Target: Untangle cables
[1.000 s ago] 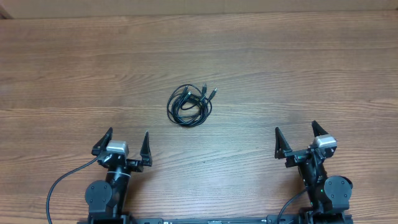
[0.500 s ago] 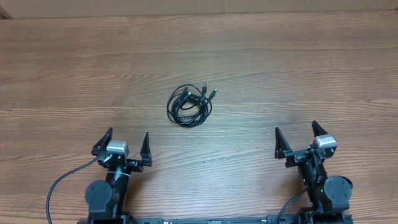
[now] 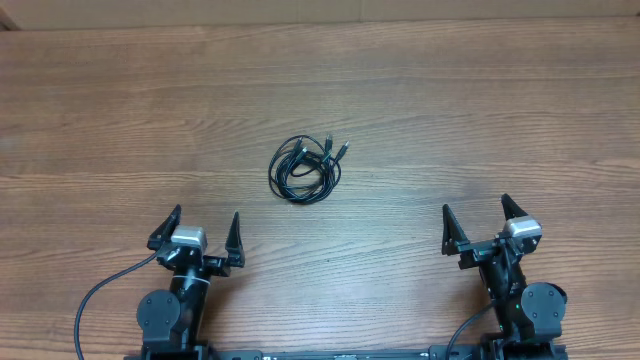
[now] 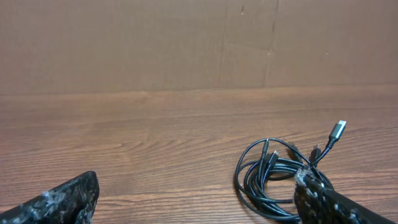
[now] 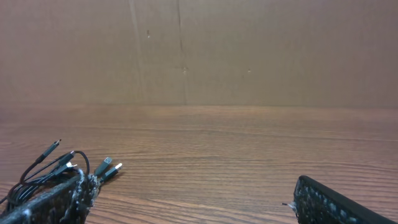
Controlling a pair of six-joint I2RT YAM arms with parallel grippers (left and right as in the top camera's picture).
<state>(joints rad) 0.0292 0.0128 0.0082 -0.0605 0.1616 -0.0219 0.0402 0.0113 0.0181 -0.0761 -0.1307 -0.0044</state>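
Both grippers stand empty, fingers spread wide: the left gripper (image 3: pixel 203 228) is nearer the work than the right gripper (image 3: pixel 477 222). The cables (image 3: pixel 306 168), one roundish coil with plugs fanning toward two o'clock, lie at two o'clock from the left, between nine and ten from the right. No writing is readable.

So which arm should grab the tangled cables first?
Left, probably. From overhead, the cables lie nearer the left fingers than the right fingers. Both pairs are open and empty, but the left wrist view shows the bundle closer.
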